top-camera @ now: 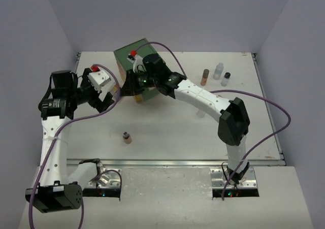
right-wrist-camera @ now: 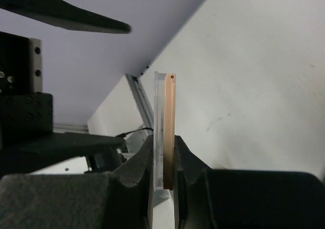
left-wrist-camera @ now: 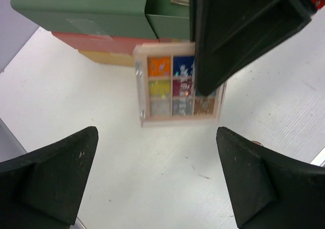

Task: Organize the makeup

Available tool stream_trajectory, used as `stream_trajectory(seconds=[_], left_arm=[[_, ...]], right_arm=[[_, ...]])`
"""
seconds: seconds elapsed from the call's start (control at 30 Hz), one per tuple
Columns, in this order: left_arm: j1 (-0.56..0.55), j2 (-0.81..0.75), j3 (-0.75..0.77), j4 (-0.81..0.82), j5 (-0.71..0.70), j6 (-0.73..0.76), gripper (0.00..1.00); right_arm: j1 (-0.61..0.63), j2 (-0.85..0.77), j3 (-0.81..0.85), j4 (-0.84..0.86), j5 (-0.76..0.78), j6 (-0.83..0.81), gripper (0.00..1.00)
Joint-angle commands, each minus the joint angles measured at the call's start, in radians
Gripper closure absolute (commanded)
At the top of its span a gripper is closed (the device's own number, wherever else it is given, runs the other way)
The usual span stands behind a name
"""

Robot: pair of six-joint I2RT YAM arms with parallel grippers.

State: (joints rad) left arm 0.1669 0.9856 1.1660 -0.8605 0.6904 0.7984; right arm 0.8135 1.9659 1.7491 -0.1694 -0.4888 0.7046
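A square multicoloured palette (left-wrist-camera: pixel 170 87) sits in front of the drawer box, and my right gripper (top-camera: pixel 133 87) is shut on its edge. The right wrist view shows that palette (right-wrist-camera: pixel 165 117) edge-on, clear lid against tan base, pinched between both fingers (right-wrist-camera: pixel 190 163). My left gripper (left-wrist-camera: pixel 157 137) stands wide open just short of the palette, touching nothing. In the top view it (top-camera: pixel 109 101) is left of the right gripper. A small tan bottle (top-camera: pixel 127 137) stands alone on the table. Three more little bottles (top-camera: pixel 218 70) stand at the back right.
The three-drawer box (top-camera: pixel 133 54), with a green top over orange and yellow layers, stands at the back centre. Its green drawer (left-wrist-camera: pixel 165 18) is pulled out with something pink inside. Grey walls close in the table (top-camera: pixel 177 137) on the left, back and right.
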Motion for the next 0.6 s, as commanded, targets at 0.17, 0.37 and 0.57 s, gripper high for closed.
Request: stream_trajectory(seconds=[0.17, 0.37, 0.57], left_arm=[[0.006, -0.017, 0.011, 0.069, -0.058, -0.101, 0.0], [0.006, 0.004, -0.018, 0.086, -0.072, -0.105, 0.0], [0.006, 0.007, -0.026, 0.098, -0.096, -0.096, 0.0]], right_arm=[[-0.16, -0.283, -0.18, -0.006, 0.219, -0.136, 1.0], [-0.207, -0.262, -0.154, -0.069, 0.302, -0.169, 1.0], [-0.212, -0.172, -0.102, -0.074, 0.277, -0.13, 1.0]])
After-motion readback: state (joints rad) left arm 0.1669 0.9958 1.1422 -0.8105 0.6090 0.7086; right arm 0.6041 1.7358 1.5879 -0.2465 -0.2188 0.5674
